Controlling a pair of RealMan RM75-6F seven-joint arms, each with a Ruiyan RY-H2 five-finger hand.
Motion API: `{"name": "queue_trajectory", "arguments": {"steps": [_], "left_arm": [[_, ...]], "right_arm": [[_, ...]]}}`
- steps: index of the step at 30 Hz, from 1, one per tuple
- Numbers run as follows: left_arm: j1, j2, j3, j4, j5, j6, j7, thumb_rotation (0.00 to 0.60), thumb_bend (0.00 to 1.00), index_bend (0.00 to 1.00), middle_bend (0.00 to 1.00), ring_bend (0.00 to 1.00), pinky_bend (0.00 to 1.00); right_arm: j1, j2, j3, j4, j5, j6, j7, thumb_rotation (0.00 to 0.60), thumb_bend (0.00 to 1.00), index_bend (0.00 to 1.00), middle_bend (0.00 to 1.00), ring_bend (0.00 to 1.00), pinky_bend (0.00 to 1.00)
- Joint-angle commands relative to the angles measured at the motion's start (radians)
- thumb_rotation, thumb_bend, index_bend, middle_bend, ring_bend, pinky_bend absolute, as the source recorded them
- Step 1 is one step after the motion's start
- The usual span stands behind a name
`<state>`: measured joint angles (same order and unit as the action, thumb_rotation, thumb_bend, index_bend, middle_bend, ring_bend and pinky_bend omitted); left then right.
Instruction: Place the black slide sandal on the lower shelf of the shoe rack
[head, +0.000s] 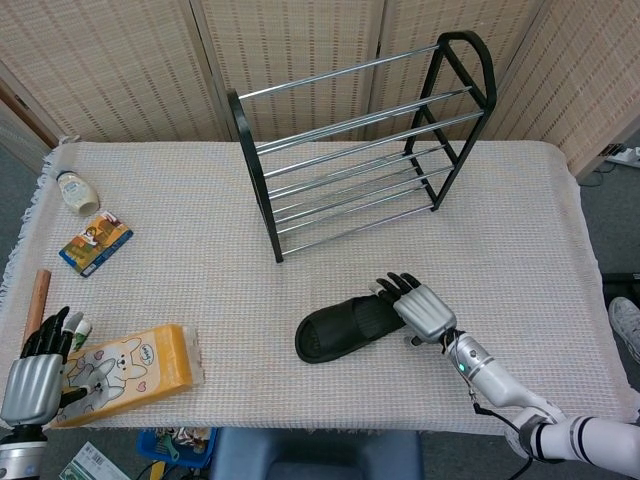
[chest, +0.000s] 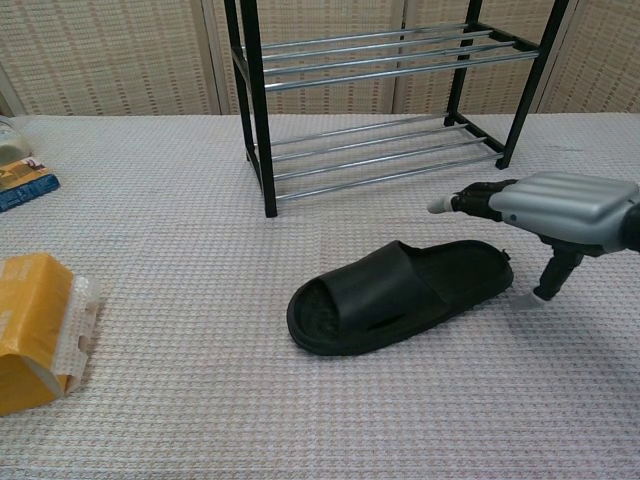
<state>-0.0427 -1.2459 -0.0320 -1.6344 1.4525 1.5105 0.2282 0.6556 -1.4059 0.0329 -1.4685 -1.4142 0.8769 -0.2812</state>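
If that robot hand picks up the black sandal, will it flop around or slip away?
The black slide sandal looks like one thick moulded piece, so it probably stays fairly stiff and feels light. It lies flat on the woven tablecloth, so a push would likely slide or turn it, not roll it. The right hand is open just beside its heel.

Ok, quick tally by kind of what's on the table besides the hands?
Shoe rack: 1
Black slide sandal: 1
Yellow packet: 1
Small blue packet: 1
White bottle: 1
Wooden stick: 1
Green-and-white tube: 1
Total: 7
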Motion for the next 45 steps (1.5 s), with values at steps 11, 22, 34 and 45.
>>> {"name": "queue_trajectory", "arguments": {"steps": [11,22,34,45], "left_arm": [[0.002,-0.002,-0.001,0.019,-0.005,-0.004,-0.021,0.6,0.24,0.09,0.0,0.0,0.17],[0.001,-0.001,0.003,0.033,-0.005,-0.013,-0.051,0.6,0.24,0.09,0.0,0.0,0.17],[0.003,0.001,0.002,0.031,-0.008,-0.012,-0.047,0.6,0.24,0.09,0.0,0.0,0.17],[0.008,0.003,0.003,0.032,-0.01,-0.01,-0.053,0.6,0.24,0.09,0.0,0.0,0.17]], "right_arm": [[0.083,-0.096,0.046,0.079,0.114,-0.117,-0.053,0.6,0.17,0.0,0.12,0.03,0.11],[0.105,-0.126,0.043,0.114,0.127,-0.134,-0.028,0.6,0.29,0.0,0.16,0.03,0.17],[0.115,-0.154,0.035,0.181,0.085,-0.133,0.07,0.6,0.44,0.05,0.25,0.09,0.24],[0.123,-0.155,0.027,0.218,0.028,-0.111,0.15,0.6,0.56,0.23,0.43,0.25,0.34]]}}
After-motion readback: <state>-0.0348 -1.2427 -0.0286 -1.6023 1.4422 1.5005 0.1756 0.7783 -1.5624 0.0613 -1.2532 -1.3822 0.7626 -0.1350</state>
